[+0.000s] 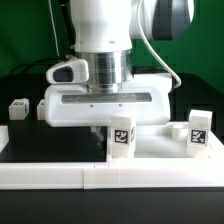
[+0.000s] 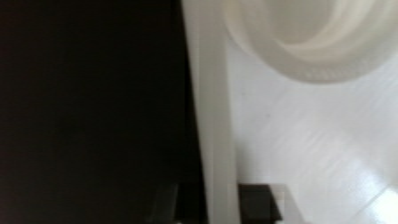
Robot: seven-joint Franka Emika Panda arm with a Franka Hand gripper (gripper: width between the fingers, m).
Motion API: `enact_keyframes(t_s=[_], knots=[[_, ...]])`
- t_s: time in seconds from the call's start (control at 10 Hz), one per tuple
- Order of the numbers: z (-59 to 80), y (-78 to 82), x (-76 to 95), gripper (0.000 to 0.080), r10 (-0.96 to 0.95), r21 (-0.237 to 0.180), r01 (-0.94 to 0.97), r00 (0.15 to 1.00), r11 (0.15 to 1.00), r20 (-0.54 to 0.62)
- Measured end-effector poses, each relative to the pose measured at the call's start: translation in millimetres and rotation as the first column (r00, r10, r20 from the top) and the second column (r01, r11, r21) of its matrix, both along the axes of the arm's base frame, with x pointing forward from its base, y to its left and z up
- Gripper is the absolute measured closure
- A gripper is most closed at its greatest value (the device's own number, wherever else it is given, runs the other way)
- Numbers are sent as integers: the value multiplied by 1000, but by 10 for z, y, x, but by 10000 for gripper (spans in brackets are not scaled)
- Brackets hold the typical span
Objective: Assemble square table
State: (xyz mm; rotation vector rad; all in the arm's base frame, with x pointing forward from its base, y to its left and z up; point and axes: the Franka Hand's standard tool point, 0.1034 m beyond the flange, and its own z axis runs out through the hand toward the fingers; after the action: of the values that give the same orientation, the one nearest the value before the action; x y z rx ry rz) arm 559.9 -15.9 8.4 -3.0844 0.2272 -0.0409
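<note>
My claw (image 1: 101,136) is pinched shut on the thin edge of the square table's white slab (image 2: 215,110), which lies on the black surface (image 1: 30,140) just behind the border rail (image 1: 50,178), with a round corner socket (image 2: 329,35) close by.

That was a robotics lab, folks — a white robot arm (image 1: 105,30) over a black tabletop (image 1: 25,140), green backdrop (image 1: 205,70) behind, tagged legs (image 1: 122,138) beside a white rail (image 1: 110,178).
</note>
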Motion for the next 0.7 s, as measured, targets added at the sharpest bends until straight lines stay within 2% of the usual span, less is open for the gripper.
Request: enact_keyframes(t_s=[0.3,0.4,0.5,0.6,0.7], knots=[[0,-1,0,741,3,0,-3,1000,1000,0],[6,-68,-6,741,58,0,-58,998,998,1],[13,-220,-7,743,147,-2,-147,989,989,9],[10,-305,4,743,165,-11,-164,986,986,26],[5,-321,20,743,221,-27,-220,974,975,40]])
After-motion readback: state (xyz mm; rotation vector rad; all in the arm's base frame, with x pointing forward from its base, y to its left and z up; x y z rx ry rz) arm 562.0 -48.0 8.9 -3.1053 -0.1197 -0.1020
